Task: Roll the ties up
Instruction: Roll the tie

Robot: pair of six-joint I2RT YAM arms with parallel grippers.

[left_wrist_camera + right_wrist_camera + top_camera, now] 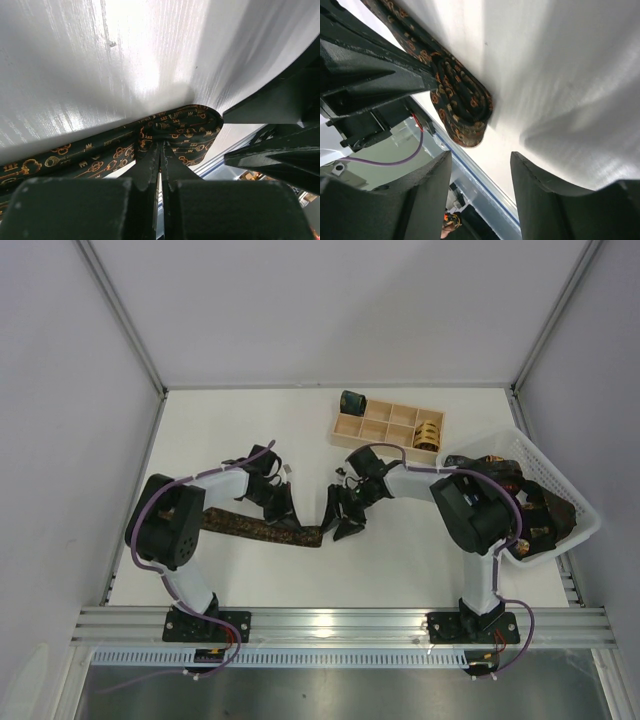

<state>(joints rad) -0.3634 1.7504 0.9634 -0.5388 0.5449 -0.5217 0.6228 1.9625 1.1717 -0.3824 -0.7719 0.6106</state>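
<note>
A dark tie (255, 527) with a gold key pattern lies flat across the table. Its right end is folded over into a small loop (192, 129), which also shows in the right wrist view (462, 107). My left gripper (283, 506) is shut on the tie at that fold (161, 146). My right gripper (345, 517) is open and empty just right of the fold, its fingers apart above the table (480, 157). A dark green coil (352, 401) and a tan-gold coil (428, 432) sit in the wooden tray (385, 412).
A white mesh basket (575, 502) at the right holds more dark ties (540, 502). The tray stands at the back centre. My right forearm reaches over the basket's left side. Grey walls close in the table on three sides.
</note>
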